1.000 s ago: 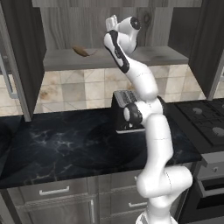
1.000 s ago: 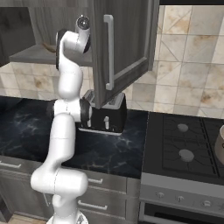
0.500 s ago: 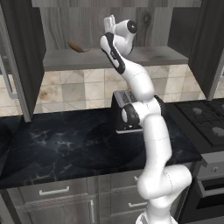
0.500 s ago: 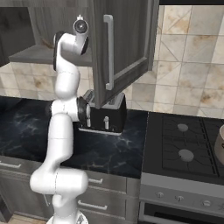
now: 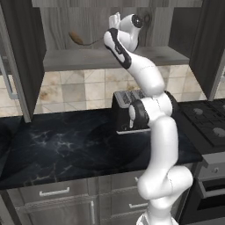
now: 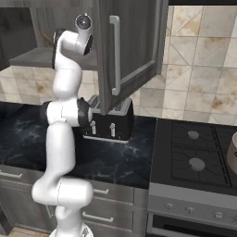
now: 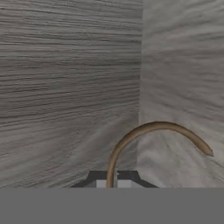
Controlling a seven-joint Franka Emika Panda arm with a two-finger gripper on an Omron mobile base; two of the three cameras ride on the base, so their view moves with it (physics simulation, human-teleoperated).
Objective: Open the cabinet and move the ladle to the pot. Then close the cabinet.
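Note:
The cabinet (image 5: 110, 59) hangs open, its doors (image 5: 22, 61) swung out to both sides; the right door (image 6: 132, 46) fills the foreground of the right base view. My gripper (image 5: 113, 19) reaches up into the cabinet and is shut on the ladle's thin curved handle (image 7: 148, 129), which arcs up from between the fingertips (image 7: 97, 180). The ladle's brown bowl (image 5: 75, 38) hangs left of the hand, above the shelf. The pot (image 6: 233, 150) is a tan shape cut off at the right edge, on the stove.
A black toaster (image 5: 126, 110) stands on the dark marble counter (image 5: 66, 145) under the cabinet. The stove (image 6: 196, 155) lies to the right. The open right door with its silver bar handle (image 6: 115, 55) juts out over the toaster (image 6: 109, 121).
The jaws have shut on the ladle's handle. The hand has risen inside the cabinet, and the ladle has lifted off the shelf, up and slightly left.

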